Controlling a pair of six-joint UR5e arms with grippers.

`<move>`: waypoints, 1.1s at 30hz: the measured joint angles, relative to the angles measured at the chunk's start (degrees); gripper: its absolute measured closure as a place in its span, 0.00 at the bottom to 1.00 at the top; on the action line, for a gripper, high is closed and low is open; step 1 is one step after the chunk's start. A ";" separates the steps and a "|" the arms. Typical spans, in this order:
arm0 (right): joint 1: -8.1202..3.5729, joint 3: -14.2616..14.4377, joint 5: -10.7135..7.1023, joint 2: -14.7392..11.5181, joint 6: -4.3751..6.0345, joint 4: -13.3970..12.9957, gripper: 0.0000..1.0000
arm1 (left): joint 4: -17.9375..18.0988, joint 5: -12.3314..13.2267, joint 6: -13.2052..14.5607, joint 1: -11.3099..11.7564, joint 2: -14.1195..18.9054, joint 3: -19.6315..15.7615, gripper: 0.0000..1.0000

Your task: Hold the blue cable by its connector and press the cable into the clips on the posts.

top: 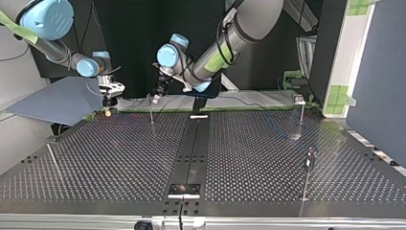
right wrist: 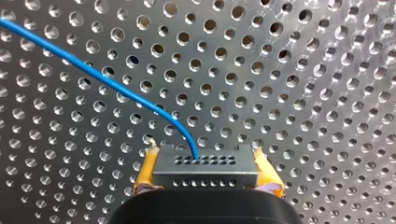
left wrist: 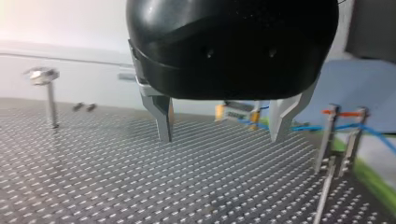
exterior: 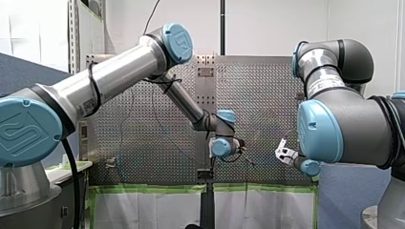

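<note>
My right gripper (right wrist: 208, 173) pinches the grey connector (right wrist: 205, 164) between yellow pads (right wrist: 145, 170) — the blue cable (right wrist: 107, 84) leaves the connector's top face, arching over the perforated table (right wrist: 303, 93). My left gripper (left wrist: 222, 137) gapes wide, empty. A joint cap (exterior: 177, 43) bears a UR mark.

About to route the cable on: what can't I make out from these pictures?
- Left wrist view: whether the cable sits in the clips on the posts; blurred.
- Right wrist view: past the connector, cable leaves the picture; no posts.
- Front view: connector too small to find.
</note>
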 joint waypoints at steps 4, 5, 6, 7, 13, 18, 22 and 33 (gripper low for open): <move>0.03 0.00 0.00 0.02 0.01 0.07 1.00 | 0.02 -1.26 -1.94 -0.49 1.96 -1.96 0.00; 0.05 0.00 0.00 0.02 0.01 0.10 1.00 | 0.07 -1.43 -2.51 -0.61 2.57 -2.56 0.00; 0.08 0.00 0.00 0.03 0.02 0.12 1.00 | 0.15 -1.49 -2.86 -0.68 3.02 -3.00 0.00; 0.10 0.00 0.00 0.03 0.02 0.12 1.00 | 0.25 -1.53 -3.11 -0.73 3.46 -3.45 0.00; 0.21 0.00 0.00 0.02 0.02 0.15 1.00 | -0.08 -1.81 -3.51 -1.15 6.52 -6.51 0.00; 0.22 0.00 0.00 0.01 0.02 0.17 1.00 | -0.36 -1.88 -3.46 -1.75 9.35 -9.35 0.00; 0.23 0.00 0.00 0.01 -0.01 0.18 1.00 | -0.42 -2.05 -3.51 -2.17 11.79 -11.78 0.00; 0.30 0.00 0.00 0.02 -0.07 0.18 1.00 | -0.49 -3.58 -3.68 -3.53 17.82 -17.81 0.00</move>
